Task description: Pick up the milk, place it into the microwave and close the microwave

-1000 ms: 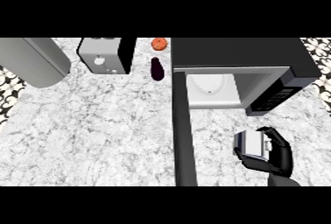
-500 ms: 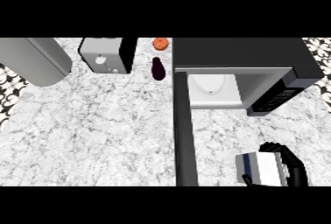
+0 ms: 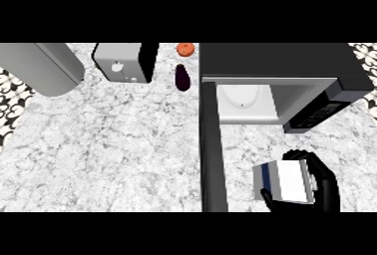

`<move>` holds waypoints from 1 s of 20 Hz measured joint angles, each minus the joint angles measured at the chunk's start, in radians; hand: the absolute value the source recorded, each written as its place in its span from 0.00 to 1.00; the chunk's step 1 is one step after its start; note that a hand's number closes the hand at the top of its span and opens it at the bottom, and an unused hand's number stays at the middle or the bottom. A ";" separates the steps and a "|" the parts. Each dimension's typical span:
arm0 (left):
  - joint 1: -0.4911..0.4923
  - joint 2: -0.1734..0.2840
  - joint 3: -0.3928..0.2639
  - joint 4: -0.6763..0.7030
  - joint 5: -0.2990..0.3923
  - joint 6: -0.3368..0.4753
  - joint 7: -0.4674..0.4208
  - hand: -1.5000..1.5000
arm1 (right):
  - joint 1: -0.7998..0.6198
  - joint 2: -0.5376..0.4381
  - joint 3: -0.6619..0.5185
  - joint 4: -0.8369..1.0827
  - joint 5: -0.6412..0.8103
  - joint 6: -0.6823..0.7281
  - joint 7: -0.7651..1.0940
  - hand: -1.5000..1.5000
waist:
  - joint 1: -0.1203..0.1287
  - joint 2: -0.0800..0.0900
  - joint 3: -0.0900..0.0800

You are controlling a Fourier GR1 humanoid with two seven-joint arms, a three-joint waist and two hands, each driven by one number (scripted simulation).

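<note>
Holding the milk (image 3: 285, 182) in our right hand (image 3: 321, 185), fingers curled round the carton, we have it near the worktop's (image 3: 110, 144) front edge toward the right corner. Beyond it the microwave (image 3: 294, 74) stands at the back right, its door (image 3: 211, 149) swung open toward the front, a white plate (image 3: 247, 97) inside.

The tabletop (image 3: 110, 149) looks like polished grey-white marble with dark veining. The microwave (image 3: 294, 64) has a matt black casing and a smooth pale interior. The toaster (image 3: 117, 62) looks like brushed metal. The milk (image 3: 285, 182) carton appears smooth, like coated paper, against the matt black hand (image 3: 324, 187).
</note>
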 measured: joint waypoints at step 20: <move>-0.016 0.033 0.072 0.031 0.055 -0.033 -0.002 0.00 | -0.532 0.000 -0.071 0.632 0.054 -0.279 0.015 1.00 | 0.015 0.005 0.001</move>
